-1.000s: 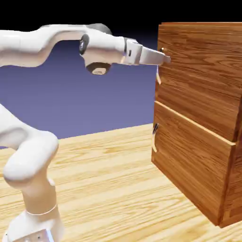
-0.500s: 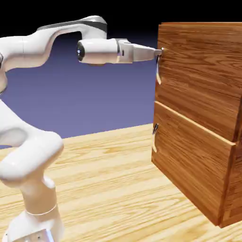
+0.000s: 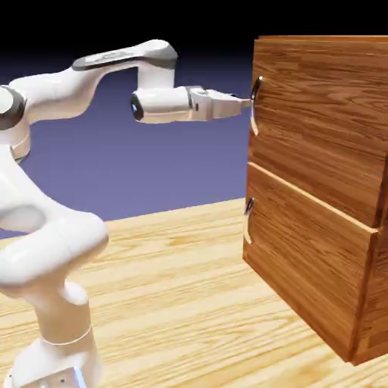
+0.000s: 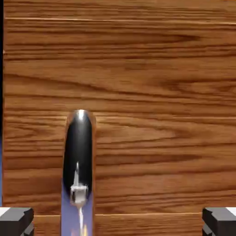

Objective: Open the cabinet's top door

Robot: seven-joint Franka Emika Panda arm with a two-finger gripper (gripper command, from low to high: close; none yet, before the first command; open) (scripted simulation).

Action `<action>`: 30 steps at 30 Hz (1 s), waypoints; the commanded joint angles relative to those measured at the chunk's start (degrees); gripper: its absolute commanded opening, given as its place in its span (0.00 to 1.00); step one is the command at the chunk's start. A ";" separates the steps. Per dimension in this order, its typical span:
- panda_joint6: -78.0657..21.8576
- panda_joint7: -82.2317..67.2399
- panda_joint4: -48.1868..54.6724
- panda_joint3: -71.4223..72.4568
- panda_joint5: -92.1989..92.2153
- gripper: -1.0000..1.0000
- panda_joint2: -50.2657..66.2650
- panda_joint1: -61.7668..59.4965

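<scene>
A large reddish-brown wood-grain cabinet (image 3: pixel 318 189) stood at the right of the exterior view, resting on a pale wooden desk (image 3: pixel 174 288) under a blue-violet backdrop (image 3: pixel 174 167). Its front carried two stacked panels. The top door (image 3: pixel 322 121), the upper panel, lay flush with the cabinet's front and looked closed; the lower panel (image 3: pixel 307 265) sat beneath it, with its own small dark handle (image 3: pixel 248 206) near its left edge.

The white robot arm (image 3: pixel 53 227) rose from the lower left, bent over, and reached level toward the cabinet's upper left edge. Its gripper (image 3: pixel 246 101) pointed straight at the top door, and its tip sat right at the door's handle (image 3: pixel 255 92), a short dark curved bar near that edge. I could not tell from the side whether it touched the bar.

In the hand view, wood grain filled almost everything. The dark, glossy handle (image 4: pixel 79 156) stood upright, left of centre. The gripper's two grey fingertips (image 4: pixel 16 220) showed only at the bottom corners, spread wide apart, with the handle between them but nearer the left one. The gripper was wide open and held nothing.
</scene>
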 commanded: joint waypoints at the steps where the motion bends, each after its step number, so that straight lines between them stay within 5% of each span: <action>1: 0.10 -1.48 0.61 0.93 2.18 0.50 -0.29 -0.79; 7: -0.84 -1.40 8.30 6.82 2.27 0.50 1.91 -11.07; 8: -0.84 -1.40 8.30 6.82 2.27 0.00 1.91 -11.07; 30: -12.69 -20.25 -18.53 -23.87 0.30 0.00 10.13 32.54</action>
